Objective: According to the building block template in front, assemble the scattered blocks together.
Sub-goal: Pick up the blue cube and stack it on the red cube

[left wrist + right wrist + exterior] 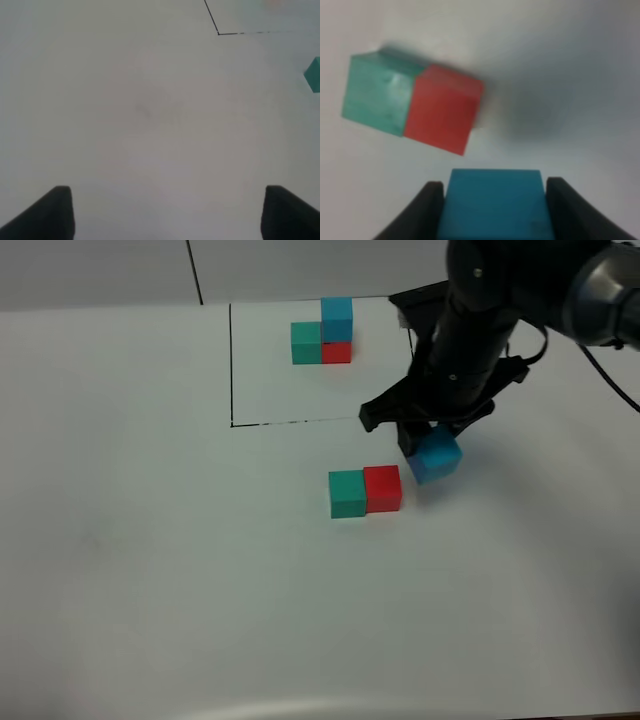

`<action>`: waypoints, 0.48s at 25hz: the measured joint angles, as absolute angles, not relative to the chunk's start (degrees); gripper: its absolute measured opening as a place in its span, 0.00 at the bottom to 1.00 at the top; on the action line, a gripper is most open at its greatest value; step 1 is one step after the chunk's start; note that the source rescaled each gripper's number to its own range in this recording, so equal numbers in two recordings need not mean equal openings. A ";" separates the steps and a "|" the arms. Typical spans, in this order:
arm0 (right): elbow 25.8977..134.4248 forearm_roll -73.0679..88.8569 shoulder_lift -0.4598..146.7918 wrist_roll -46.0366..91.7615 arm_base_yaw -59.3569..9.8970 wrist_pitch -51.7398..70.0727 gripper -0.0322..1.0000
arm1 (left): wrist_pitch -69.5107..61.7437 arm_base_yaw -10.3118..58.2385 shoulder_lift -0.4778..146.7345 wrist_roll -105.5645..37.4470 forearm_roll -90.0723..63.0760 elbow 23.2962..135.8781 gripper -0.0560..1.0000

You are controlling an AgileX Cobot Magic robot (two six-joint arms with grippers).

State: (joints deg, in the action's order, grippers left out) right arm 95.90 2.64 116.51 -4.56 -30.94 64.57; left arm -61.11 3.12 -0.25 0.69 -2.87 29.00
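Note:
The template (323, 336) sits at the back inside thin black lines: teal joined to red, blue on top of red. A loose teal-green cube (347, 494) and a loose red cube (382, 488) lie side by side, touching, in the middle of the table; both show in the right wrist view, teal (377, 92) and red (442, 110). My right gripper (430, 445) is shut on the sky-blue cube (436, 456), held above the table just right of the red cube; the blue cube (495, 205) sits between the fingers. My left gripper (162, 212) is open and empty over bare table.
The black drawn frame line (231, 365) runs down the template's left side and along its front. The frame's corner (218, 33) and an edge of the teal cube (313, 75) show in the left wrist view. The white table (150, 540) stretches to the left.

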 joint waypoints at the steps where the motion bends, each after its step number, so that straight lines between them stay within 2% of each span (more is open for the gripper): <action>1: 97.52 2.57 117.84 -4.81 -31.75 64.89 0.04 | -61.11 3.12 -0.25 0.69 -2.87 29.00 0.76; 12: 106.03 -1.16 125.20 -11.26 -35.78 68.79 0.04 | -61.11 3.12 -0.25 0.69 -2.87 29.00 0.76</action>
State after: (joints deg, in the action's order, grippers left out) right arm 106.03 -1.16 125.20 -11.26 -35.78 68.79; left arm -61.11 3.12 -0.25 0.69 -2.87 29.00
